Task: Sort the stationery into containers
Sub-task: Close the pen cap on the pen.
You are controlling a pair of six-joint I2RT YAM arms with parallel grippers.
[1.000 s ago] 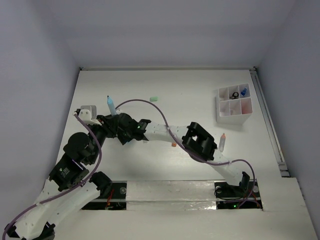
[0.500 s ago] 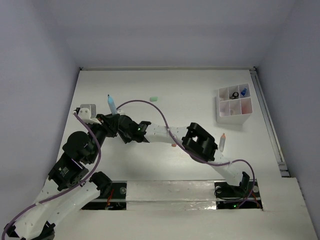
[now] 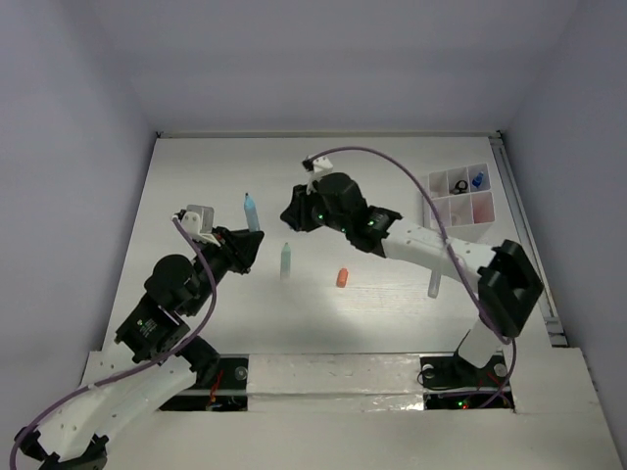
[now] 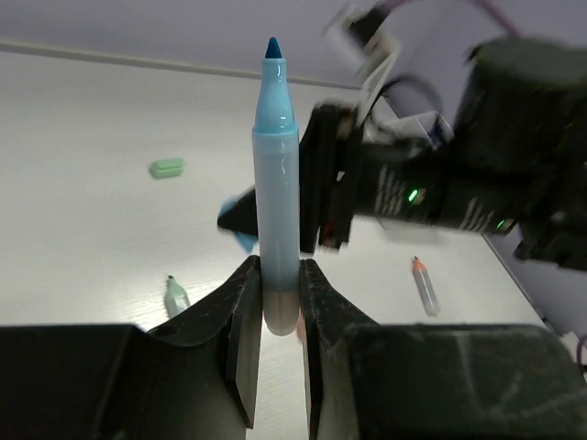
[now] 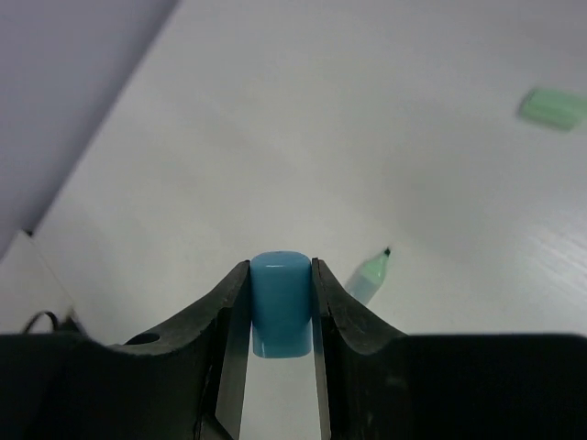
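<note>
My left gripper is shut on the lower end of an uncapped blue marker, held upright with its tip up. My right gripper is shut on a blue cap, a little right of the marker and above the table. A mint pen lies below and between the grippers. A green pen cap lies farther back. An orange piece and a grey pen lie on the table. The white compartment tray stands at the back right.
The tray holds a black ring and a blue clip in its far compartments. Grey walls close the table on the left, back and right. A metal rail runs along the right edge.
My right gripper has pulled away from the left gripper toward the back middle, with the blue cap in it. My left gripper has moved right with the marker. The mint pen now shows.
</note>
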